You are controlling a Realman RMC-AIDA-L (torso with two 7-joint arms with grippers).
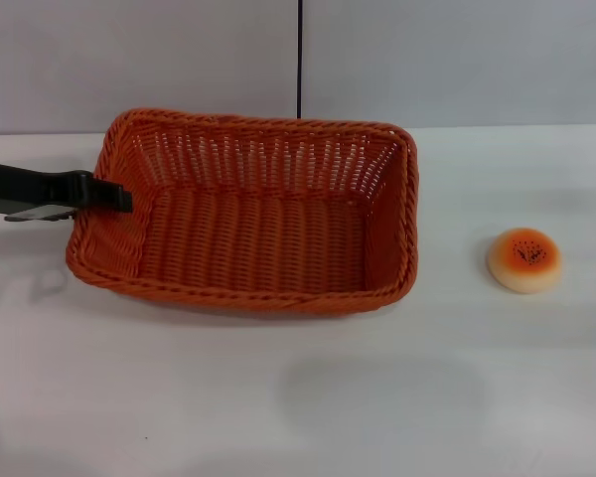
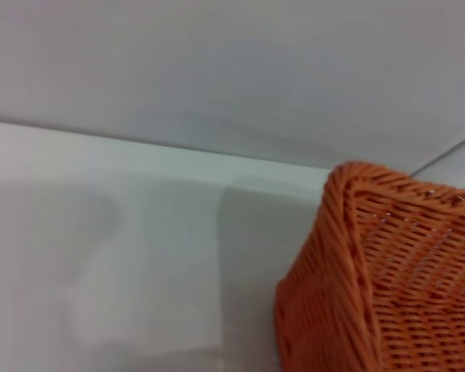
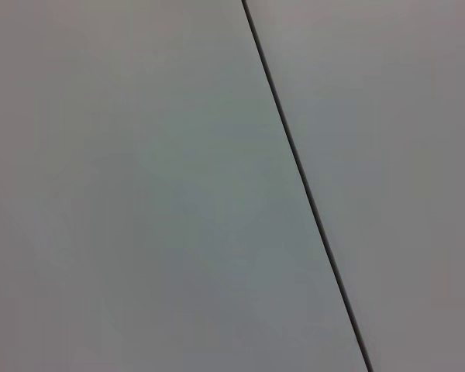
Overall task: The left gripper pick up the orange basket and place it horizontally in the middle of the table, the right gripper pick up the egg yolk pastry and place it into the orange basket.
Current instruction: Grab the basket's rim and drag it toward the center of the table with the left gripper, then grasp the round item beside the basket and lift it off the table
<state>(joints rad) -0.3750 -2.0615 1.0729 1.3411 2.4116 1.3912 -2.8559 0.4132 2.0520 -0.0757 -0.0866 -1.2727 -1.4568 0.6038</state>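
Basket (image 1: 248, 234): light, stiff wicker, best held by its braided rim; left gripper (image 1: 114, 197) fingers are opening around that rim, opposite the pastry (image 1: 524, 259). Right gripper unseen.

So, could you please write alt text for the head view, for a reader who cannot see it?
An orange basket sits lengthwise near the middle of a white table, and the black left gripper reaches in from the left to its left rim. A small round egg yolk pastry lies on the table to the basket's right, apart from it. The right gripper is not visible.
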